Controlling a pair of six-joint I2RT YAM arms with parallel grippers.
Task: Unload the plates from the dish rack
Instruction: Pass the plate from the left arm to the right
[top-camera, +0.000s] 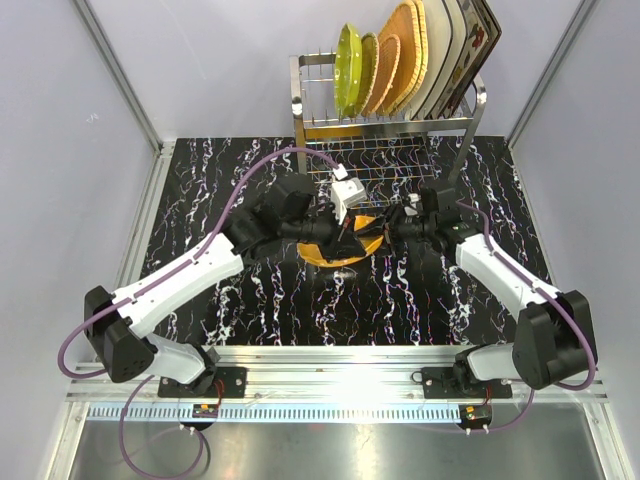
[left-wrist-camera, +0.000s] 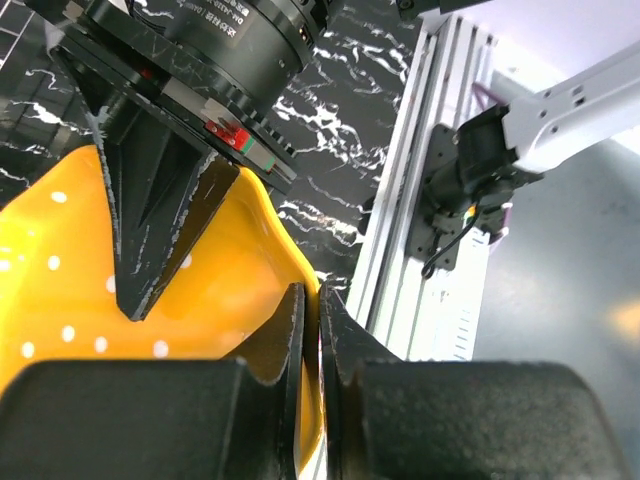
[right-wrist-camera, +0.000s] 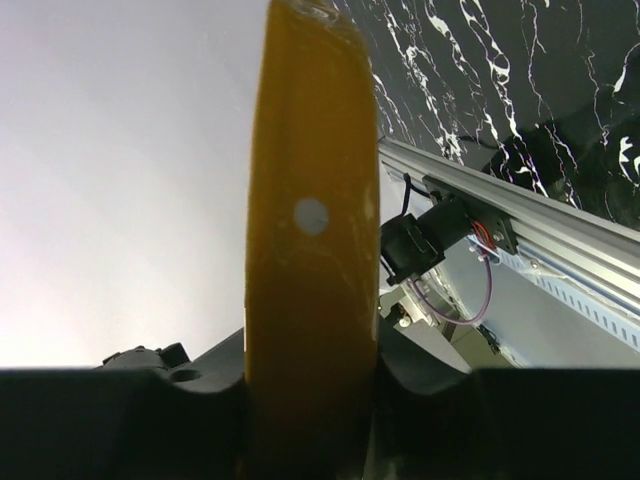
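Observation:
A round orange dotted plate (top-camera: 345, 250) is held well above the black marbled table, in front of the dish rack (top-camera: 390, 125). My left gripper (top-camera: 340, 232) is shut on its rim, which shows between the jaws in the left wrist view (left-wrist-camera: 320, 300). My right gripper (top-camera: 388, 228) is shut on the plate's rim close beside the left one. In the right wrist view the plate (right-wrist-camera: 310, 230) stands edge-on between the jaws of the right gripper (right-wrist-camera: 312, 350). The right gripper's fingers (left-wrist-camera: 160, 230) show on the plate's face (left-wrist-camera: 60, 290). The rack holds a lime-green plate (top-camera: 347, 68), orange woven plates (top-camera: 402, 55), cream plates (top-camera: 445, 48) and a flower-patterned plate (top-camera: 478, 42).
The steel rack stands at the table's far edge, right of centre, its lower shelf visible. Grey walls enclose the table on the left, right and back. An aluminium rail (top-camera: 340, 365) with both arm bases runs along the near edge. A purple cable (top-camera: 250, 175) loops over the left arm.

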